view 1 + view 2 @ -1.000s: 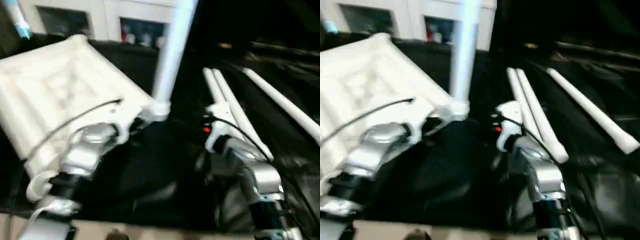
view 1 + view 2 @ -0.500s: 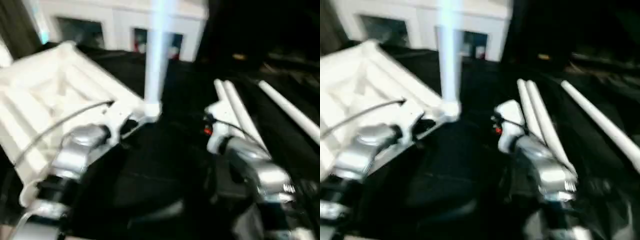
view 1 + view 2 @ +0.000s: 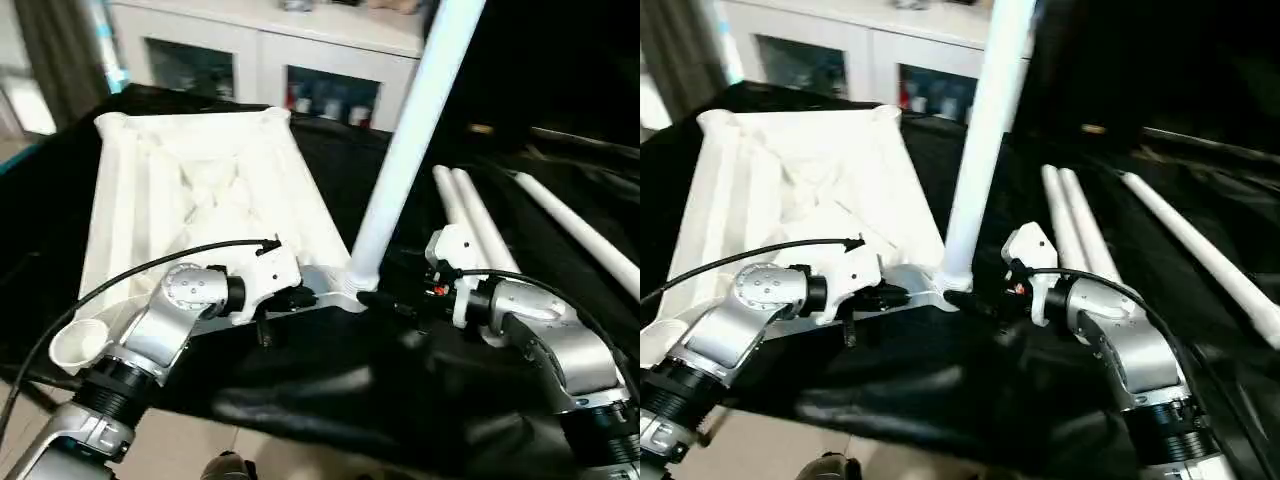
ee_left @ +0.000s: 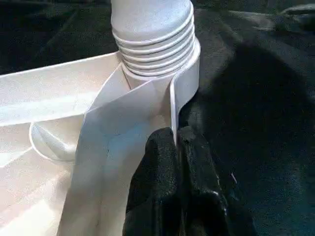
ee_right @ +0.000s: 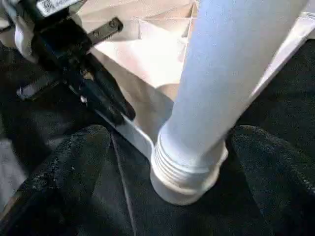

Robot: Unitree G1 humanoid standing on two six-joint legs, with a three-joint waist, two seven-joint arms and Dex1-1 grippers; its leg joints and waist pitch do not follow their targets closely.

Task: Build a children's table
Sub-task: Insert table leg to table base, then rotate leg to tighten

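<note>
I count four white tube legs: one standing leg (image 3: 405, 150) seated in a corner socket (image 5: 184, 172) of the white plastic children's table top (image 3: 200, 200), its upper end cut off by the frame, and three loose legs (image 3: 480, 225) lying on the black-draped work tabletop (image 3: 330, 370) to my right, two side by side and one well apart. The table top lies underside up, ribs showing. Two other sockets are visible at its far corners and one at the near left corner (image 3: 78, 345).

My left gripper (image 4: 176, 142) is pinched closed on the thin rim wall of the table top, just beside the socket that carries the standing leg. My right gripper (image 5: 172, 162) is spread wide, one black finger (image 5: 64, 167) on each side of the leg's threaded base, neither pad touching it. From the head cameras its fingertips are hard to make out against the black cloth.
</note>
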